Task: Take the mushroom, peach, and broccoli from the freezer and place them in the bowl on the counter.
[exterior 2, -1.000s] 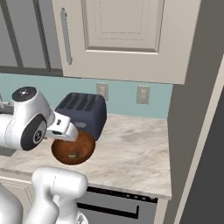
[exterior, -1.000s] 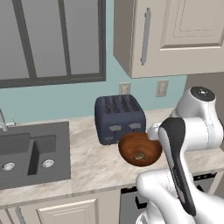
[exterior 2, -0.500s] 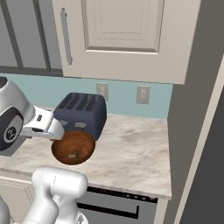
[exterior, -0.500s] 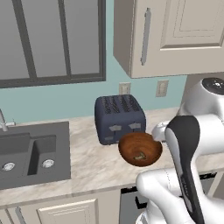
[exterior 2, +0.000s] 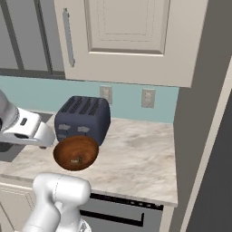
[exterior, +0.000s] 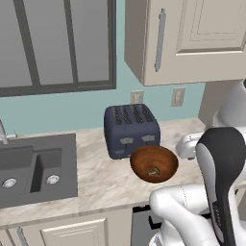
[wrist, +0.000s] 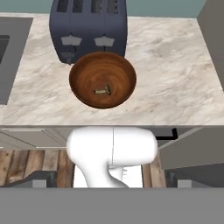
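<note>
Kitchen scene at one stage of the fetch-and-place task, items listed from largest to smallest. The counter (exterior: 101, 178), beige marbled stone over cream cabinets, runs from the dark sink basin (exterior: 33, 168) on the left to a tall grey panel (exterior 2: 199, 136) on the right. On it stands the dark blue toaster (exterior: 131, 129), and just in front of the toaster, touching or nearly touching its lower front, sits the reddish-brown bowl (wrist: 103, 79). Inside the bowl lies one small tan-and-brown object, judged to be the mushroom (wrist: 103, 91); it rests near the bowl's centre. No peach or broccoli can be seen in the bowl or on the stone, and the freezer interior is out of sight. The hand view looks down on the bowl from above and in front of the counter; the finger tips are visible there at the lower left and lower right, and the pincer is judged to stand wide apart and empty. Progress, as judged: one of three items delivered; the peach and broccoli remain to be fetched from the freezer and dropped in
</note>
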